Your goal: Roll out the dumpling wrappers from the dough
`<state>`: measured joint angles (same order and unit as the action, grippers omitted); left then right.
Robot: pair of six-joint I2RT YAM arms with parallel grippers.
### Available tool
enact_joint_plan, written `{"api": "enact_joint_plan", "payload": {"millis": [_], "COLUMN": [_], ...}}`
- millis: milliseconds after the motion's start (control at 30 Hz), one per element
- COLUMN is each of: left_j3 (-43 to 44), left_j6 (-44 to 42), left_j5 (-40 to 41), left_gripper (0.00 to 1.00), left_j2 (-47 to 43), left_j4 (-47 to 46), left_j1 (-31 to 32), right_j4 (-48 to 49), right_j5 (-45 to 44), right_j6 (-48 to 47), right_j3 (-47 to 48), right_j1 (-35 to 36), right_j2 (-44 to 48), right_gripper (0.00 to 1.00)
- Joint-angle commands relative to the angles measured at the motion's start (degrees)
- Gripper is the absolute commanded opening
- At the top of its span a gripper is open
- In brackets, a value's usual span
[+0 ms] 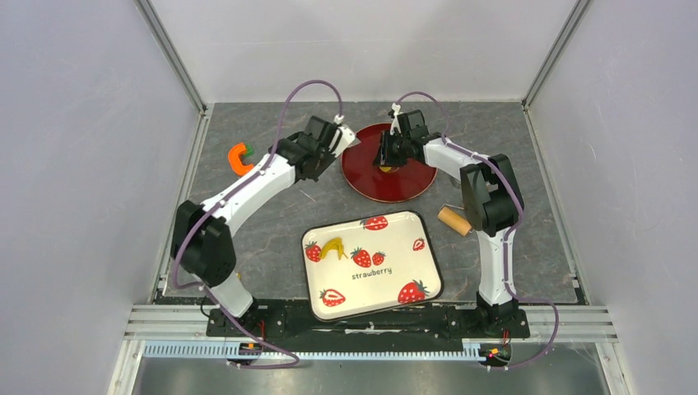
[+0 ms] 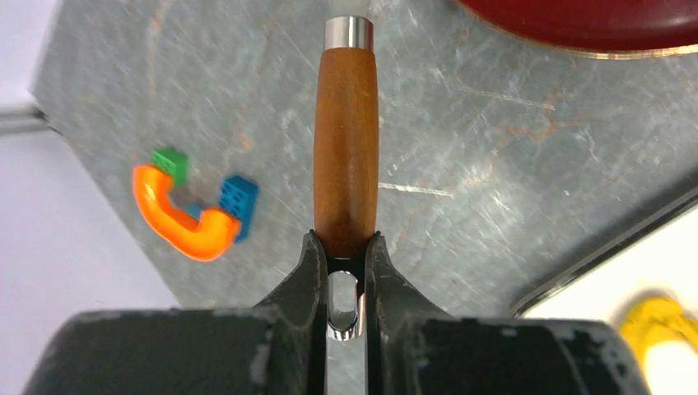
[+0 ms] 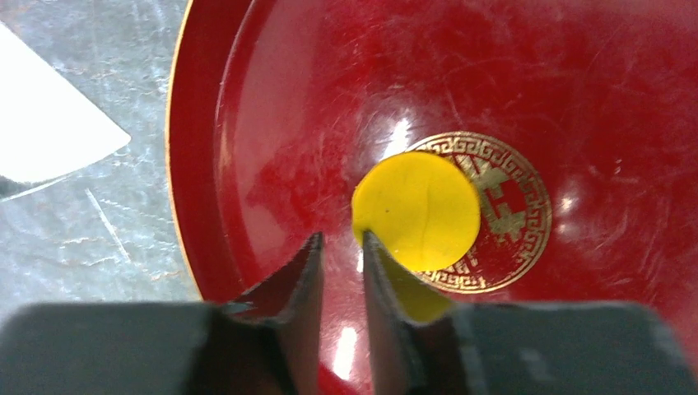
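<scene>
The top camera looks down from behind; both wrist cameras look closely down, sharing the red plate [image 1: 366,171].

Our left arm [image 1: 247,185] rises from its base at seven o'clock and reaches toward one o'clock. The left pincer [image 2: 346,243] is clamped on a wooden handle [image 2: 346,140]. Our right arm [image 1: 492,197] climbs from five o'clock, folds at the elbow and stretches toward ten o'clock. The right pincer [image 3: 339,243] tilts downward, its fingers parted by a narrow gap, nothing between them.
</scene>
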<state>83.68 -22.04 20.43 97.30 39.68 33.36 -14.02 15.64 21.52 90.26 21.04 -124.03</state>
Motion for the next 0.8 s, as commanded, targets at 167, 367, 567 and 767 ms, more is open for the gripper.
{"api": "enact_joint_plan", "payload": {"millis": [167, 367, 567, 767], "left_j3": [-17.33, -29.47, -38.74, -44.37], "left_j6": [22.19, 34.06, 40.44, 41.69], "left_j5": [-15.98, -22.63, -23.33, -20.68], "left_gripper": [0.02, 0.02, 0.02, 0.02], "left_j2": [-16.72, -25.52, -32.78, -36.77], "left_j4": [-14.23, -21.32, -23.4, -22.74], "left_j1": [-9.04, -14.38, -17.35, -19.18], "right_j4": [6.48, 8.64, 8.75, 7.76], "right_j5": [3.71, 5.04, 4.89, 4.0], "right_j6": [2.26, 4.1, 2.19, -1.12], "right_j3": [-10.35, -20.05, -31.45, -41.09], "right_j1": [-2.24, -6.27, -10.28, -12.29], "right_j2": [14.25, 24.14, 34.34, 42.89], "right_gripper": [0.65, 0.78, 0.87, 0.98]}}
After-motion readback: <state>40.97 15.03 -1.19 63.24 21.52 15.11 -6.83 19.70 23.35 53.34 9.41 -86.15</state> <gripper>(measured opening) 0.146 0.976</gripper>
